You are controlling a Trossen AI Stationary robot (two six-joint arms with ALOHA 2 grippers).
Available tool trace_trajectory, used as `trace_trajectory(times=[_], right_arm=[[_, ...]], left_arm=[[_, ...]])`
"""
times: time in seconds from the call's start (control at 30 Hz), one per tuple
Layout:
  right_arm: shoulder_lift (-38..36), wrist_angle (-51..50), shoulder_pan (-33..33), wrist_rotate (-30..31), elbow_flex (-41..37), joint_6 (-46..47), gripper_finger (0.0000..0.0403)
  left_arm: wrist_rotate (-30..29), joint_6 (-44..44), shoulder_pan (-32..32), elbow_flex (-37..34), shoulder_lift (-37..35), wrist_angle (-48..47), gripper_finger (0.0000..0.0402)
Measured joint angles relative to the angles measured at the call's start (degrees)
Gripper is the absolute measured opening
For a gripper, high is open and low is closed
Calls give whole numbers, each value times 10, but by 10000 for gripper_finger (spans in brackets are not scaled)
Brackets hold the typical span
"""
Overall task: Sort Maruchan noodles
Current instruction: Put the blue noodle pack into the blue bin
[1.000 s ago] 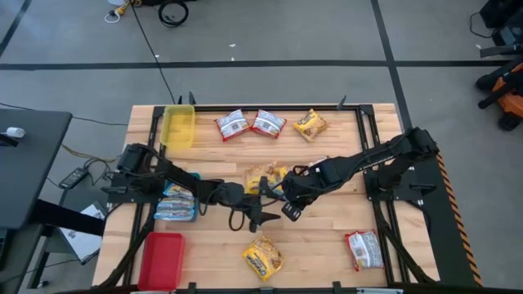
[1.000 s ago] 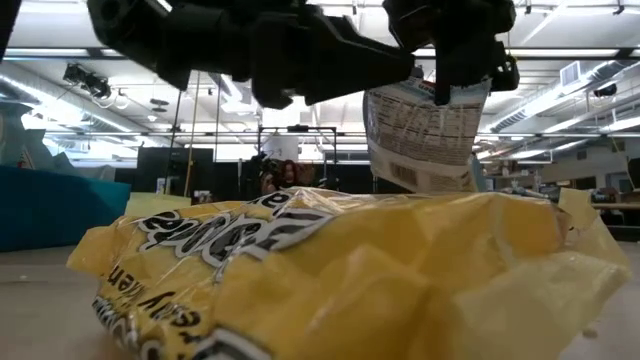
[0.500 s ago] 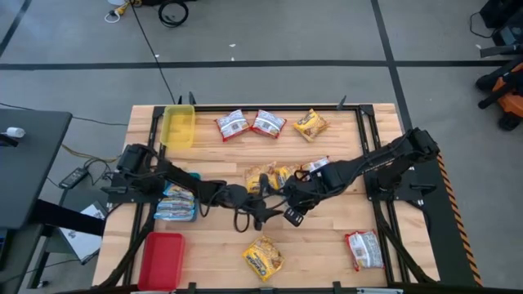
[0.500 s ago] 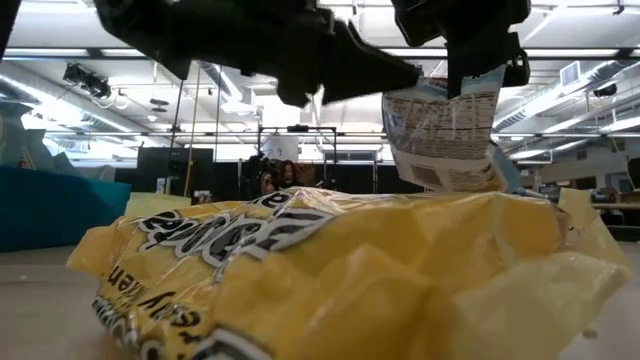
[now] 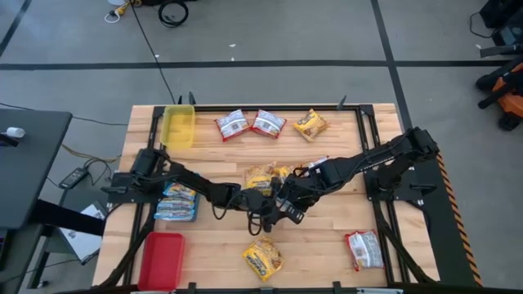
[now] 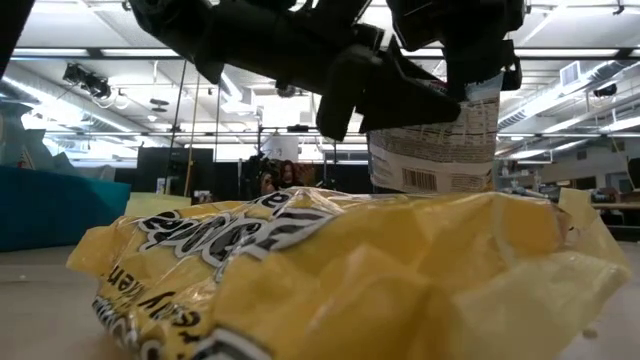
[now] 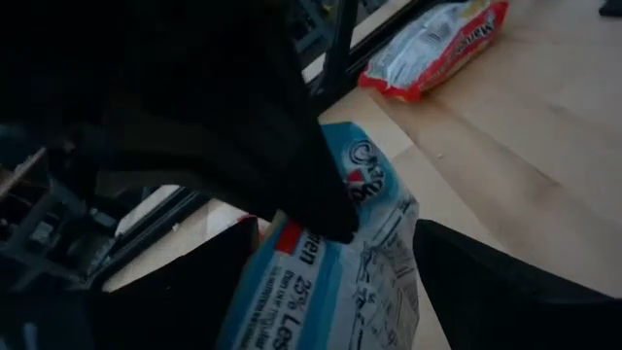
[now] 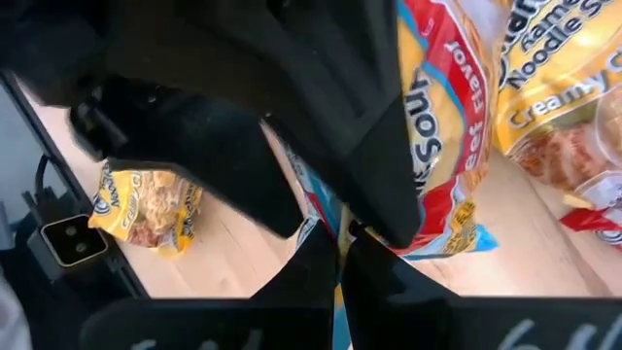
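A pale blue-white noodle packet hangs upright from my right gripper, which is shut on it above the table's middle. My left gripper has reached in from the left and is open. In the left wrist view its two fingers stand on either side of that packet; whether they touch it I cannot tell. Two yellow packets lie flat just beyond both grippers. A yellow packet fills the low view's foreground and hides the hanging packet's lower end. My right gripper pinches the blue-white packet's upper edge between its two fingers, coming from above and pointing down. The packet hangs upright below the fingers. Its lower end is hidden behind the yellow packet in the low view.
A yellow tray stands at the far left, a blue tray with packets at the left edge, and a red tray near left. Red-and-white packets and a yellow one lie along the far edge. A red-and-white packet lies near right and a yellow one near centre.
My left gripper has moved toward the table's right until its fingers stand around the hanging packet. The packet swung tilted in my right gripper half a second ago and now hangs straight.
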Motion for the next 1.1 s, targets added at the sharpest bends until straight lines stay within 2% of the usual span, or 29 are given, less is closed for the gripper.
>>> trace_trajectory(times=[0.13,0.5,0.73,0.8,0.93,1.03,1.1], right_arm=[[0,0,2,6,0,-1,11],[-3,16,2,26,-1,6,44],[-53,-19,4,44,60,-26,65],[-78,-31,20,82,81,-44,65],[-135,-40,82,203,82,-62,63],[-159,-72,135,299,68,-46,63],[-168,-83,163,341,53,-27,63]], left_arm=[[-7,-5,1,1,0,-2,242],[-2,-20,13,1,-1,-58,112],[-15,-24,15,0,-3,-87,85],[-32,-33,15,0,-9,-111,83],[-48,-72,15,0,-46,-199,72],[-48,-106,15,0,-83,-267,58],[-48,-111,15,0,-115,-311,50]])
